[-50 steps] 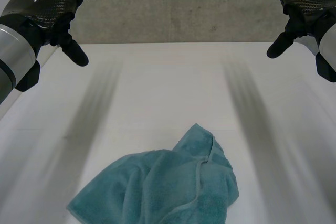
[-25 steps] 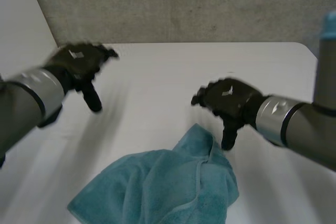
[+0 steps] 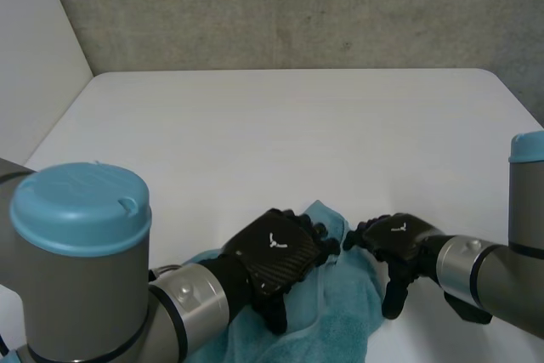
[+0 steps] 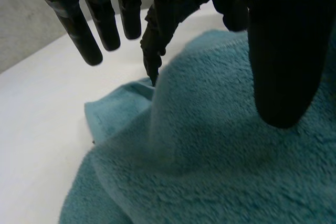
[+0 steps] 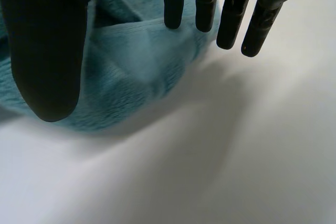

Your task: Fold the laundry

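A crumpled teal towel [image 3: 344,295] lies at the near middle of the white table [image 3: 280,125]. My left hand [image 3: 272,257] hovers low over the towel's upper middle, palm down. In the left wrist view its straight, spread fingers [image 4: 84,30] and thumb hang just above the pile [image 4: 210,156] and hold nothing. My right hand [image 3: 395,240] is at the towel's right edge, beside the raised corner. In the right wrist view its fingers [image 5: 210,3] point down over the towel's edge [image 5: 131,61], with the thumb apart from them and nothing pinched.
Bare table stretches beyond the towel to the far edge, where a grey concrete wall [image 3: 297,6] stands. A pale panel [image 3: 34,40] borders the table's far left side. My left arm's blue-capped joint [image 3: 81,201] sits close in at the near left.
Both hands have dropped from high at the far sides down and inward to the towel. The left is now over its middle and the right at its right edge. The towel has not moved.
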You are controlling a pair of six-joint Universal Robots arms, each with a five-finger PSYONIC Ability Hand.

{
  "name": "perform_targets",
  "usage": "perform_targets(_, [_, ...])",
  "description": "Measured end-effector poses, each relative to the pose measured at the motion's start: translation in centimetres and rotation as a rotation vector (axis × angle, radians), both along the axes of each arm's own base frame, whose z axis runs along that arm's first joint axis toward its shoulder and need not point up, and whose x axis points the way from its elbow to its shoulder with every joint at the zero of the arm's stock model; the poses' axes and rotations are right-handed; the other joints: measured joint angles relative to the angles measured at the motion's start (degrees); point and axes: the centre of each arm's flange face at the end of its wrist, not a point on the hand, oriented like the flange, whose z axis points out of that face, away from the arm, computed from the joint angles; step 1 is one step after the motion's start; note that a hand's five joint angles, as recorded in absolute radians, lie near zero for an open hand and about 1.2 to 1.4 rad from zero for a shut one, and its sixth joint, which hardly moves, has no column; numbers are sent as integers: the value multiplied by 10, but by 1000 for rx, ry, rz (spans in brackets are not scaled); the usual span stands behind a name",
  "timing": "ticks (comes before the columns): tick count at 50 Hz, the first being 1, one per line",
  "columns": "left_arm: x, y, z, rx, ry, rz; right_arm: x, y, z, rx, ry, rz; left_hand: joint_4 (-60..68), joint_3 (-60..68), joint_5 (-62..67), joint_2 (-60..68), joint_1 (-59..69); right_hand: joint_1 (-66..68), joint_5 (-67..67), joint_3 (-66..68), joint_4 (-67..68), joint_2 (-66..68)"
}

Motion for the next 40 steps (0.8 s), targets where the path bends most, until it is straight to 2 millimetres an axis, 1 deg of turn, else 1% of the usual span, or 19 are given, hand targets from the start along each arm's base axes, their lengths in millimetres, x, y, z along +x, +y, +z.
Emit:
perform_targets(3, [0, 1, -4, -4, -19, -8, -1, 4, -3, 21, -7, 6, 35, 34, 33, 36, 38, 0, -2, 0, 0, 0])
perform_targets(6, [0, 0, -10, -18, -47, -18, -1, 8, -6, 39, -15, 14, 194, 194, 189, 193, 202, 0, -2, 0, 0, 0])
perform_targets(10, [-1, -1, -15, -22, -64, -23, 0, 8, -8, 31, -24, 12, 302, 302, 296, 306, 289, 19, 19, 18, 17, 17])
perform_targets(15, [-1, -3, -21, -16, -80, -26, 3, 2, -7, -7, -54, -5, 478, 474, 471, 476, 462, 223, 217, 230, 227, 233])
perform_targets(16, [-2, -4, -21, -20, -78, -24, 5, -3, -5, -34, -74, -17, 503, 498, 485, 502, 464, 382, 415, 432, 431, 444])
perform_targets(20, [-5, -11, -16, -51, -54, -9, 9, -17, 7, -109, -114, -44, 507, 504, 484, 507, 464, 408, 472, 497, 499, 504])
perform_targets(23, [-9, -21, -6, -97, -23, 18, 12, -32, 23, -195, -146, -74, 509, 504, 485, 507, 464, 408, 477, 510, 514, 510])
perform_targets(24, [-11, -36, 10, -168, 20, 77, 15, -43, 38, -263, -166, -97, 509, 506, 484, 509, 464, 408, 477, 510, 514, 510])
perform_targets(26, [-11, -43, 17, -198, 37, 105, 17, -50, 48, -306, -179, -110, 509, 506, 484, 509, 464, 408, 477, 510, 514, 510])
perform_targets(28, [-6, -72, 55, -337, 121, 249, 27, -69, 87, -459, -240, -151, 509, 507, 484, 509, 464, 408, 477, 510, 514, 510])
perform_targets(29, [-6, -72, 55, -337, 121, 249, 27, -69, 87, -459, -240, -151, 509, 507, 484, 509, 464, 408, 477, 510, 514, 510])
perform_targets(30, [0, -86, 82, -419, 182, 339, 33, -77, 111, -549, -292, -170, 509, 507, 484, 509, 464, 408, 477, 510, 514, 510])
perform_targets(31, [3, -91, 94, -453, 209, 379, 37, -81, 125, -599, -326, -179, 509, 507, 484, 509, 464, 408, 477, 510, 514, 510])
perform_targets(32, [3, -91, 94, -453, 209, 379, 37, -81, 125, -599, -326, -179, 509, 507, 484, 509, 464, 408, 477, 510, 514, 510])
perform_targets(33, [10, -97, 115, -512, 260, 444, 45, -85, 153, -700, -411, -192, 509, 507, 484, 510, 464, 408, 487, 510, 514, 510])
perform_targets(34, [14, -97, 123, -532, 279, 466, 47, -86, 163, -736, -445, -194, 509, 508, 484, 510, 464, 408, 487, 510, 514, 510])
perform_targets(36, [20, -95, 130, -552, 298, 493, 51, -86, 177, -784, -497, -195, 509, 508, 484, 510, 464, 404, 484, 505, 509, 505])
perform_targets(39, [28, -89, 130, -556, 298, 510, 57, -83, 192, -834, -568, -185, 509, 509, 484, 511, 464, 313, 392, 385, 385, 384])
perform_targets(40, [31, -85, 123, -544, 281, 511, 59, -82, 193, -835, -578, -181, 509, 509, 484, 511, 464, 153, 238, 214, 224, 207])
